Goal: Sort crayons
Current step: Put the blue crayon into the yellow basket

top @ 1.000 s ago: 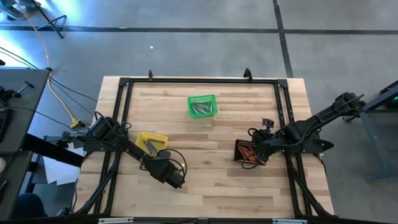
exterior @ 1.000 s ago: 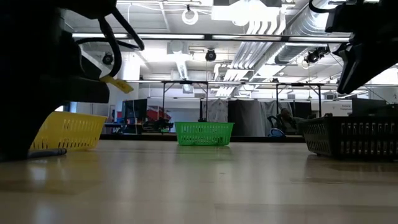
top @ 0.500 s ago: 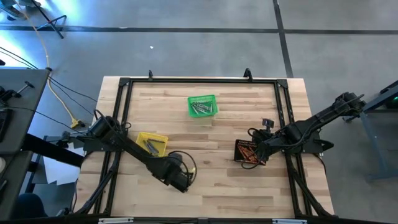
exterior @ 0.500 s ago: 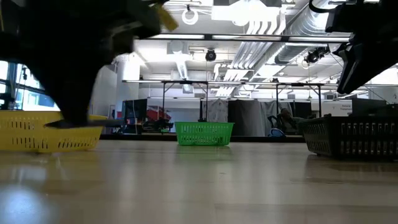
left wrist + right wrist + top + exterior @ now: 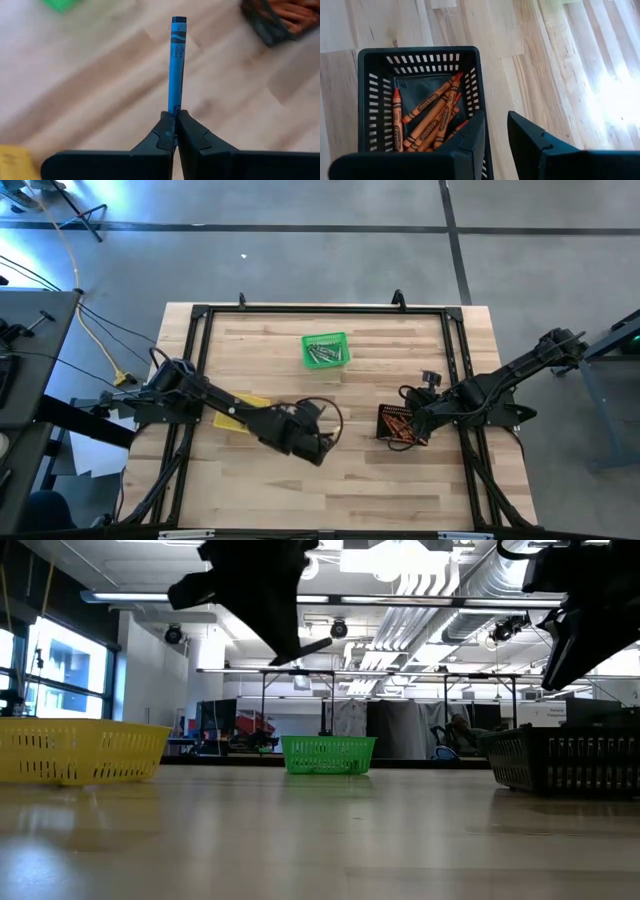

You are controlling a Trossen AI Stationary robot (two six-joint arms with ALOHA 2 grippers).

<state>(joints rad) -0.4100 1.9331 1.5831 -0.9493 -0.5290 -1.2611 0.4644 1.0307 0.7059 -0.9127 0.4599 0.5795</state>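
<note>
Wood, plastic mesh and matt black metal

The table (image 5: 370, 470) was pale wood in jointed planks, smooth with a soft sheen that caught the ceiling lights, and a black metal frame (image 5: 320, 308) ran round its edge. The green basket (image 5: 329, 754), yellow basket (image 5: 75, 752) and black basket (image 5: 367, 100) all looked like moulded plastic mesh, slightly glossy. The blue crayon (image 5: 176, 65) wore a matt paper wrapper with dark print; the orange crayons (image 5: 427, 122) had the same papery wrap and waxy tips. The left gripper (image 5: 174, 131) fingers looked like matt black plastic, smooth-faced, as did the right gripper (image 5: 495, 142).
</note>
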